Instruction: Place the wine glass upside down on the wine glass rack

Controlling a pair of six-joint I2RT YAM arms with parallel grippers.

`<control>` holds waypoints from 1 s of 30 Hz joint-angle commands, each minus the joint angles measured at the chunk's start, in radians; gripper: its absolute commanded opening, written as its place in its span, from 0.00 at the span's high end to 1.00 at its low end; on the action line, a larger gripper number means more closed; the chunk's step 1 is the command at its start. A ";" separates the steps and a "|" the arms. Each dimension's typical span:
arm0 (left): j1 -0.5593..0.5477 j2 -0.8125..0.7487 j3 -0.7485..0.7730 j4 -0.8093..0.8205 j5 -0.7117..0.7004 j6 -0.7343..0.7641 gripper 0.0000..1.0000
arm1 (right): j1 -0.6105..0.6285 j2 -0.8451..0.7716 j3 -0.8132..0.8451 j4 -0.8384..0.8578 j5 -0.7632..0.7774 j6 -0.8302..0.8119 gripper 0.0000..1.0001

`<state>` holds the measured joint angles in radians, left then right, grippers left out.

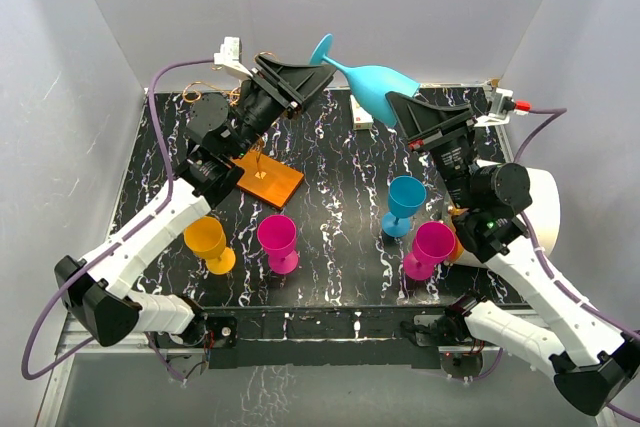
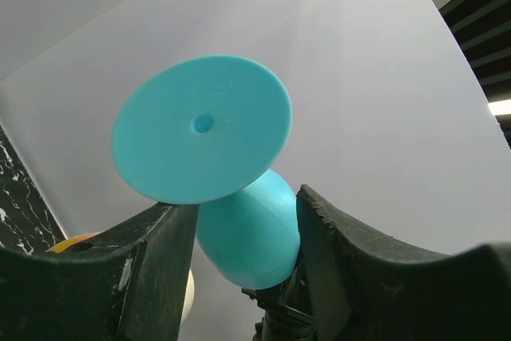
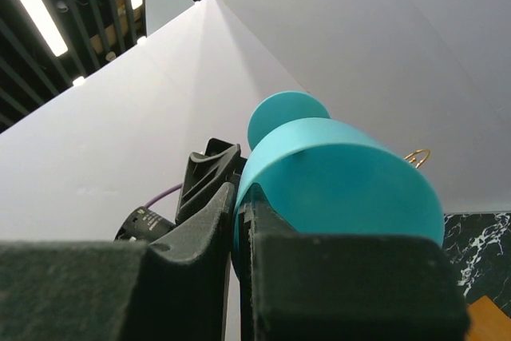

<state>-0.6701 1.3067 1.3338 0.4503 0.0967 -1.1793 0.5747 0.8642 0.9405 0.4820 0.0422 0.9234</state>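
The right gripper [image 1: 408,112] is clamped on the bowl wall of the teal wine glass [image 1: 378,87]. It holds the glass lifted and tilted above the far middle of the black marbled table [image 1: 335,162], with the foot pointing left. The left gripper [image 1: 312,82] is half open and closing at the stem, just beside that foot; whether it touches cannot be told. The wine glass rack [image 1: 272,180] stands lower at the left, apart from the glass.
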 commanded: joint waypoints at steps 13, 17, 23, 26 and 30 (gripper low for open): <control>-0.014 0.087 0.067 0.132 -0.061 -0.038 0.68 | 0.002 0.009 -0.019 0.066 -0.201 0.037 1.00; -0.014 0.086 0.051 0.179 -0.071 -0.037 0.79 | 0.002 -0.001 -0.021 0.016 -0.206 0.035 1.00; -0.014 0.103 0.045 0.234 -0.068 -0.030 0.97 | 0.004 -0.028 -0.040 -0.085 -0.216 0.034 1.00; -0.014 0.106 0.038 0.246 -0.064 -0.030 1.00 | 0.003 -0.041 -0.049 -0.115 -0.202 0.035 1.00; -0.014 0.094 0.026 0.258 -0.054 -0.014 1.00 | 0.004 -0.044 -0.037 -0.165 -0.187 0.033 1.00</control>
<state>-0.6922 1.4307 1.3579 0.5995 0.0757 -1.2156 0.5686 0.8349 0.9001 0.4072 -0.0948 0.9478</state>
